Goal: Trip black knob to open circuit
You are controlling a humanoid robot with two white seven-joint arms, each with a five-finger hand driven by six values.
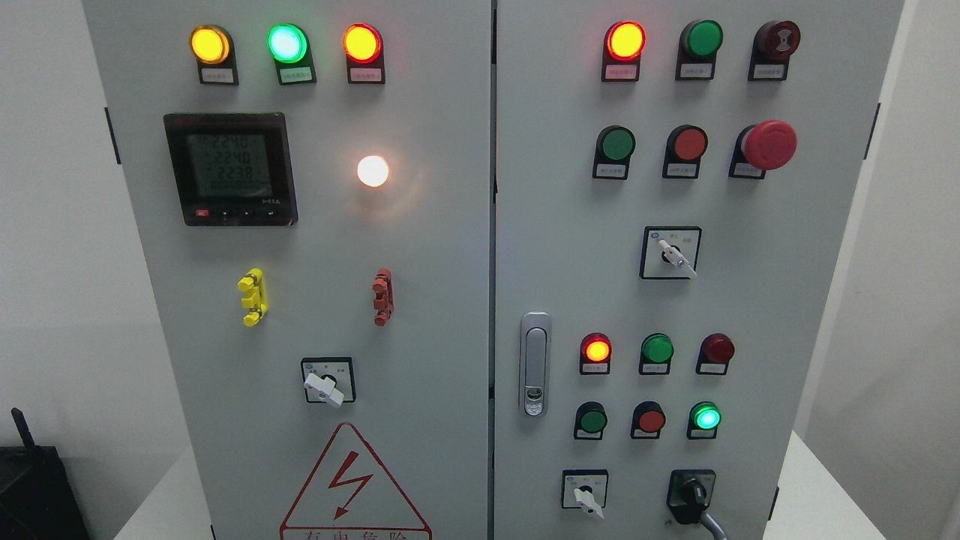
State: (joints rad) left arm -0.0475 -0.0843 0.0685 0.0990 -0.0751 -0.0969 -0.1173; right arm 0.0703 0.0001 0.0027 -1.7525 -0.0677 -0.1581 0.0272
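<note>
Low on the right door of the smooth grey metal cabinet (450,247), the black knob (691,495), a glossy tapered lever on a square plate, points down-right toward the grey tip of a robot finger.

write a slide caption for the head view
Grey two-door electrical cabinet with lit indicator lamps; black rotary knob at lower right, tip of a robot hand beside it.
</note>
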